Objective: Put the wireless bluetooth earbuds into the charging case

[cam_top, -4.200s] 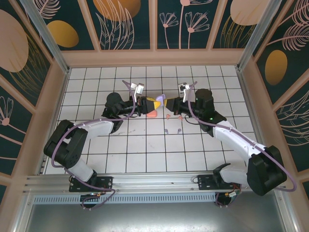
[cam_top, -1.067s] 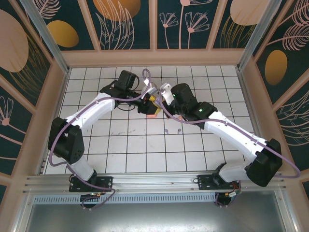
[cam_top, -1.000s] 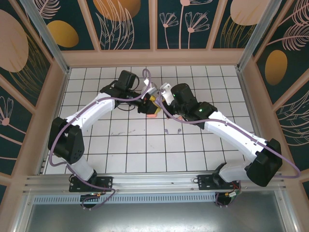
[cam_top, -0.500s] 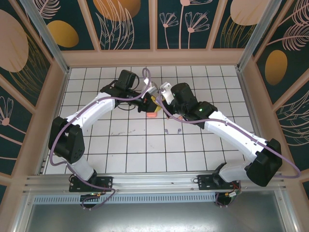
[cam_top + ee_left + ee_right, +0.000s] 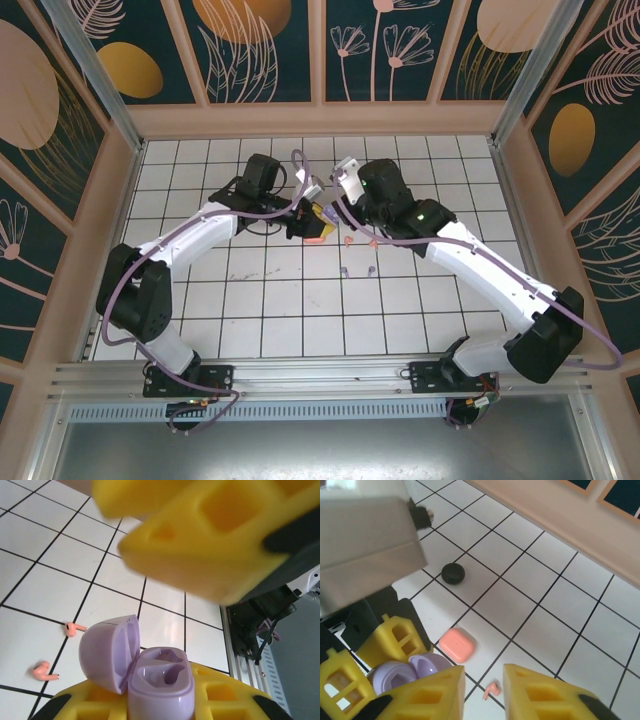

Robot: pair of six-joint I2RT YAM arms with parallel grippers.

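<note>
Nearest us, two greyish-lilac earbuds lie on the counter, short of the open lilac charging case. The left fingers clamp that case, its wells empty. The right fingers stand just beside it, slightly parted, holding nothing. Near the case lie two salmon earbuds and a salmon case; a black case sits farther from it. We judge the earbuds light, hard and slippery: pinch across the stem. We read no lettering.

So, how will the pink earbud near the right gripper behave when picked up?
The pink earbud looks tiny and smooth, so probably light and apt to slip from the broad yellow fingers. Its rounded head and thin stem suggest it would spin or skid on the glossy tile if nudged.
</note>
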